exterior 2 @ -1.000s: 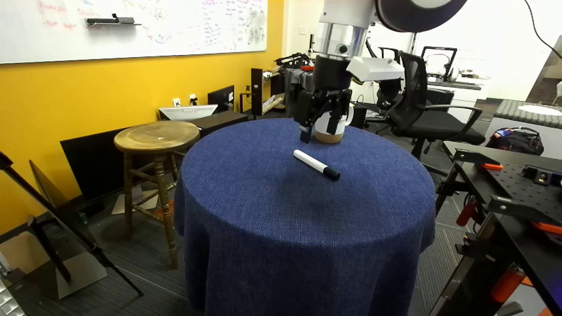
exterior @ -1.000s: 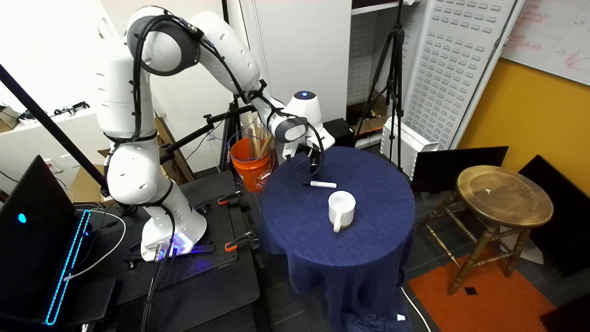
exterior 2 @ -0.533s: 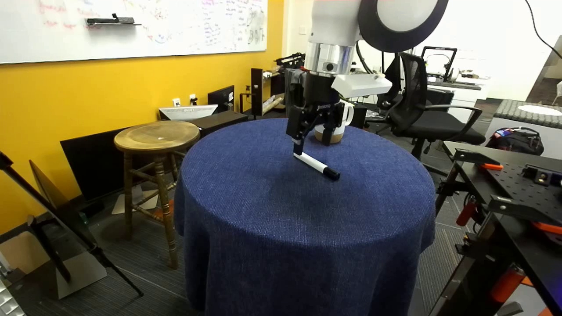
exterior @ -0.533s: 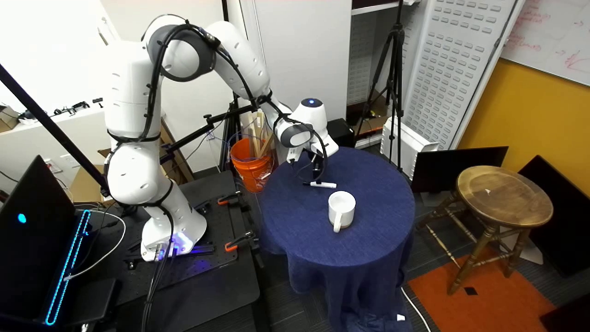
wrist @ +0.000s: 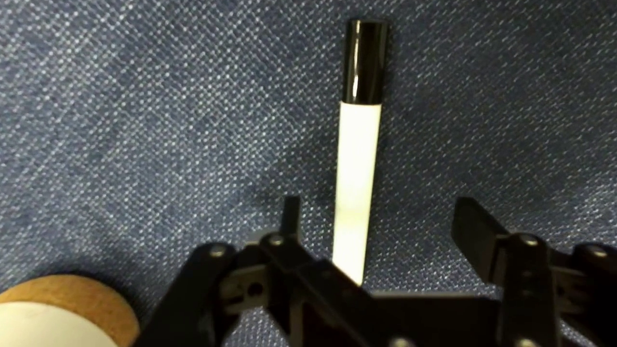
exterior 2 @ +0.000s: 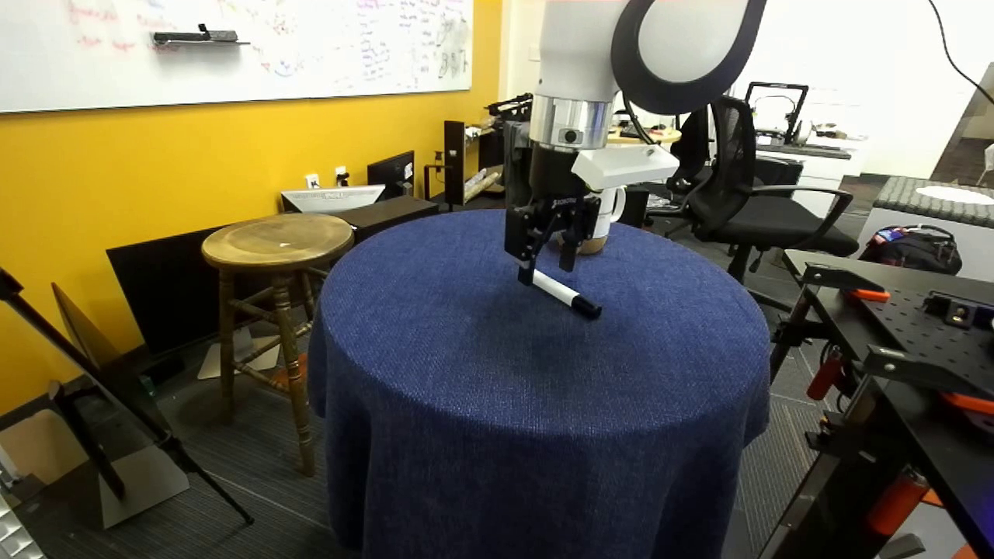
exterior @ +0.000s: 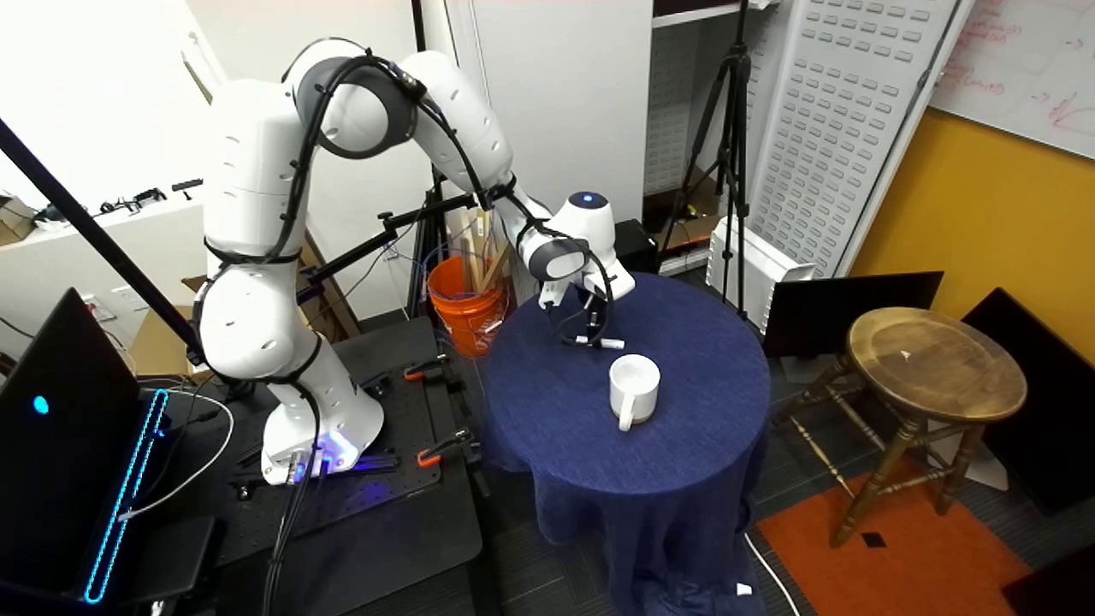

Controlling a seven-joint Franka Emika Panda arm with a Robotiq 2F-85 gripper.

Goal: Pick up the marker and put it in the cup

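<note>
The marker is white with a black cap and lies flat on the blue-draped table. It shows in both exterior views (exterior: 612, 344) (exterior 2: 557, 291) and in the wrist view (wrist: 359, 159). My gripper (exterior 2: 547, 269) is open, low over the marker's white end. In the wrist view the marker runs between the two open fingers (wrist: 378, 212), nearer the left one, with a gap on each side. Its white end is partly hidden by the gripper. The white cup with a cork base (exterior: 635, 387) stands upright beside the marker. It is partly behind the gripper in an exterior view (exterior 2: 612, 213) and at the lower left in the wrist view (wrist: 53, 323).
The round table has a blue cloth (exterior: 547, 419) that hangs over its edge. An orange bucket with wooden sticks (exterior: 469, 321) stands beside it. A wooden stool (exterior 2: 278, 239) and a black bench (exterior 2: 932, 310) stand near the table.
My gripper has come down over the marker's white end, moving towards the viewer in an exterior view, with its fingers starting to close. The marker and cup have not moved.
</note>
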